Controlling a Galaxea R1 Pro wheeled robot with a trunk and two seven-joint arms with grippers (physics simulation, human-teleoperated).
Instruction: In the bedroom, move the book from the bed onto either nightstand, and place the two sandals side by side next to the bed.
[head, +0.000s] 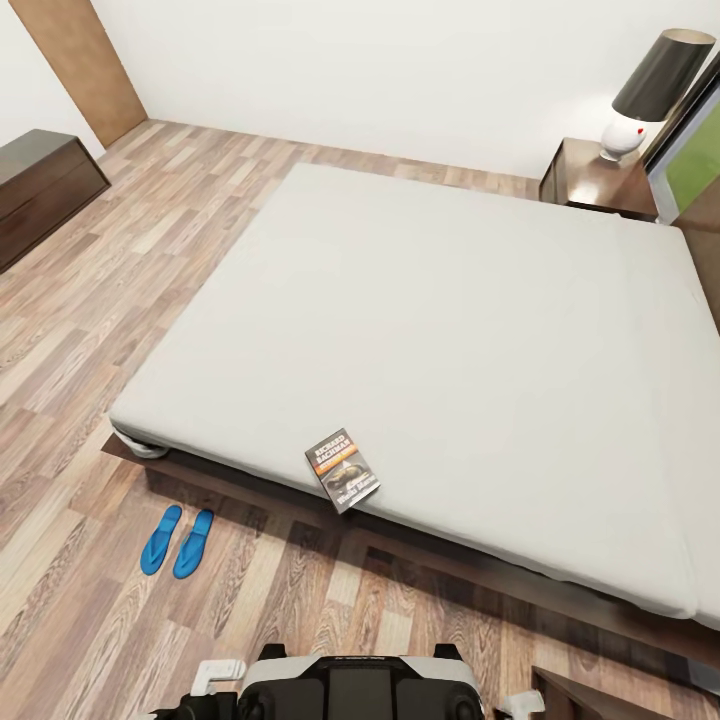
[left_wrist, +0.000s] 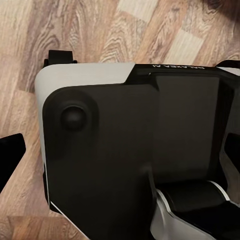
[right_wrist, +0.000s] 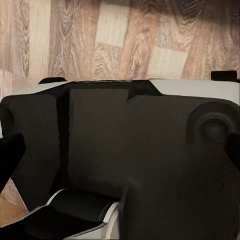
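Near the lower middle of the head frame you have the book (head: 342, 470), lying flat on the bed (head: 480, 330) right at its near edge, one corner just over the rim. Its dark cover with the orange band faces up. The pale mattress takes up most of the middle and right of that frame, with the dark wooden frame showing beneath it along the near side.

At lower left, the two sandals (head: 177, 540) lie on the wood-plank floor (head: 90, 330), side by side and almost touching, close to the corner of the bed.

At upper right, the nightstand (head: 590, 180) stands just beyond the bed's far corner, carrying a lamp (head: 650, 85) with a dark shade and a white base. At the left edge a long dark dresser (head: 45, 190) sits against the wall.

Along the bottom edge you see the robot's own black-and-white body (head: 360, 685). Both wrist views look down on that body over the floor; for either arm you cannot tell how the fingers stand.
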